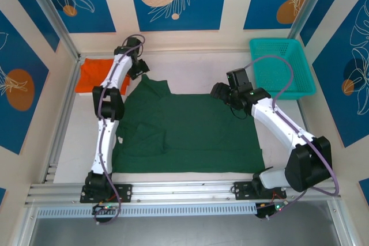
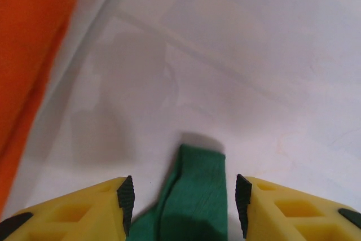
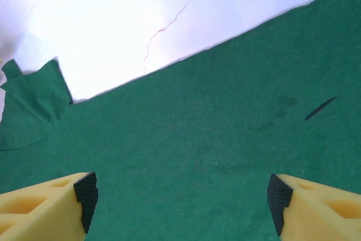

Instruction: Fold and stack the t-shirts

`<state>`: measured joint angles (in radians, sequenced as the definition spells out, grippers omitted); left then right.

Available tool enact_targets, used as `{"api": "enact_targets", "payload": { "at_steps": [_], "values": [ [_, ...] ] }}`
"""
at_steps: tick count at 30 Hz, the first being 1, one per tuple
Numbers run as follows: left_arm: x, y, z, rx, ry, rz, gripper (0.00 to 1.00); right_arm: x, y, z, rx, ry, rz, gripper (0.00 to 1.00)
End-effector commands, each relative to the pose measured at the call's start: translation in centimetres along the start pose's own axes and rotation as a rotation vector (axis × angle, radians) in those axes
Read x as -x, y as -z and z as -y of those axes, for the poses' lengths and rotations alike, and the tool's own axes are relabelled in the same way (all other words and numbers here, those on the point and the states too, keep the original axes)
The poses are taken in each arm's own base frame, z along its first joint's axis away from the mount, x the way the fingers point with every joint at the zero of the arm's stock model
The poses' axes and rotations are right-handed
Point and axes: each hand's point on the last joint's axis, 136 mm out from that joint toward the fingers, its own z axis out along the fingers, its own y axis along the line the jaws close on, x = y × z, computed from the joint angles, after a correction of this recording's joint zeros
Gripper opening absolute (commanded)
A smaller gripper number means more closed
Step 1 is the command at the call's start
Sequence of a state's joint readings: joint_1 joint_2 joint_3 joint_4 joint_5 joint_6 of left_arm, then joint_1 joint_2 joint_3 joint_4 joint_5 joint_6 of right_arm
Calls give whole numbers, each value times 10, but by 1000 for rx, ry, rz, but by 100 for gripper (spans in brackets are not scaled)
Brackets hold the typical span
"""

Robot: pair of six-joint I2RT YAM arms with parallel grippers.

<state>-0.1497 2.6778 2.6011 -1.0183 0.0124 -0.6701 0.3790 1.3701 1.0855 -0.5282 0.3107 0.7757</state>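
Your left gripper, jaws half apart, straddling a tip of the dark green short-sleeved cloth t-shirt, your right gripper spread wide above that shirt's flat body, bright orange folded cloth t-shirt far left, teal plastic mesh basket far right.

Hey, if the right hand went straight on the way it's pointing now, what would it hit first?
The green shirt. The right hand is open and aimed down at the flat cloth, short of its edge by the white table. How high it hangs is unclear.
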Motion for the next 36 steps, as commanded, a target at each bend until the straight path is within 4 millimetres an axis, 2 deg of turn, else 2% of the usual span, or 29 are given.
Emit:
{"api": "enact_targets", "payload": {
  "at_steps": [1, 7, 13, 18, 24, 30, 36],
  "values": [
    [19, -1, 5, -46, -25, 53, 52, 6, -3, 1, -30, 8, 0, 81],
    [24, -20, 5, -79, -21, 56, 45, 7, -9, -5, -31, -8, -31, 80],
    [13, -29, 4, -71, -39, 20, 41, 13, -17, -2, -54, -24, -46, 80],
    [7, -26, -1, -43, -84, 1, 38, 24, -25, 2, -84, -45, -47, 80],
    [-4, -20, 5, -49, -154, -17, 36, 37, -28, 6, -90, -66, -23, 80],
    [-10, -20, 3, -11, -183, -25, 33, 41, -29, 15, -99, -86, -19, 80],
    [-18, -19, 12, -19, -207, -28, 26, 45, -28, 23, -100, -106, -14, 80]
  ]
}}
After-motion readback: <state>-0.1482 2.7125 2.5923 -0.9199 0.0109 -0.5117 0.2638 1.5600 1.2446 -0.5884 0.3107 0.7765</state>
